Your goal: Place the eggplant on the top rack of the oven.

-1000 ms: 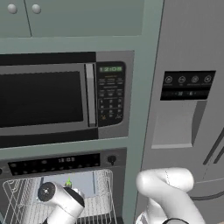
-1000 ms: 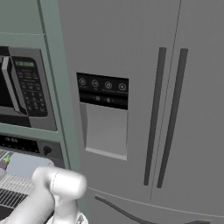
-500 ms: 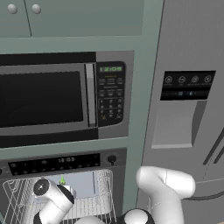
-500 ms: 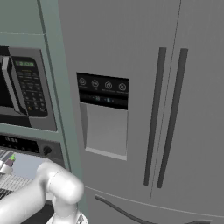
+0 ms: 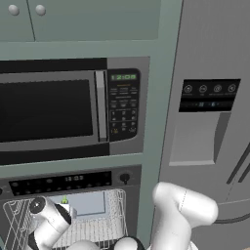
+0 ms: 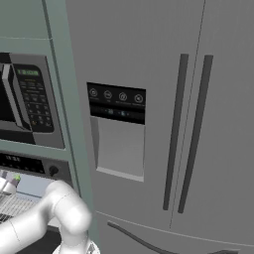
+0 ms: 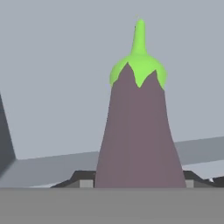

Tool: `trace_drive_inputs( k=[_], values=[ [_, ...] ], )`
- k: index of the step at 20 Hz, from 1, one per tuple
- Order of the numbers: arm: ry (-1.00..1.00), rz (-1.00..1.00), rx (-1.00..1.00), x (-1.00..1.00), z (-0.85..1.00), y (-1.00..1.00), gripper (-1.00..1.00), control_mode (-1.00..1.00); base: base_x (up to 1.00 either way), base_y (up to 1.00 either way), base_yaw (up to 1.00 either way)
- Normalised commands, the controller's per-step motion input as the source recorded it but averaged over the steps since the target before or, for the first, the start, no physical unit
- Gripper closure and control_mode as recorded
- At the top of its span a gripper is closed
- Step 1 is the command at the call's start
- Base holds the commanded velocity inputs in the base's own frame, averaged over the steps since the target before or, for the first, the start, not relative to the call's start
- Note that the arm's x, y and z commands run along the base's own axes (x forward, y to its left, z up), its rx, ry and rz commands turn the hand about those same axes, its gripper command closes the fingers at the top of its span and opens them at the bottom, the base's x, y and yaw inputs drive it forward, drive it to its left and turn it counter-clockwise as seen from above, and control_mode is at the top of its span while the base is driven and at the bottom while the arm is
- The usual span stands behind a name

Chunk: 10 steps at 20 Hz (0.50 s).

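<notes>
With the eggplant [image 7: 139, 131] clamped in the gripper [image 7: 139, 186] above the top rack [image 5: 105, 227], it is best lowered onto the tray [image 5: 90, 202] before release.

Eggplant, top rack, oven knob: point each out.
eggplant [image 7: 138, 140], hand view, on its purple body.
top rack [image 5: 115, 207], left base view, on the right raised wire edge.
oven knob [image 5: 125, 178], left base view, on the knob's face.

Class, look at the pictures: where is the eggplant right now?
In the hand view the eggplant stands between the gripper's fingertips, stem pointing away. In the left base view its green tip shows above the top rack's tray.
</notes>
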Motion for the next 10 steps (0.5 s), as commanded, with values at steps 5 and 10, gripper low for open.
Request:
trace_drive_inputs(
  k=[5, 10],
  values=[
    [0.01, 0.00, -0.02, 0.08, -0.31, 0.26, 1.00, -1.00, 0.00, 0.00, 0.00],
    [0.01, 0.00, 0.00, 0.00, -0.24, 0.16, 1.00, -1.00, 0.00, 0.00, 0.00]
  ],
)
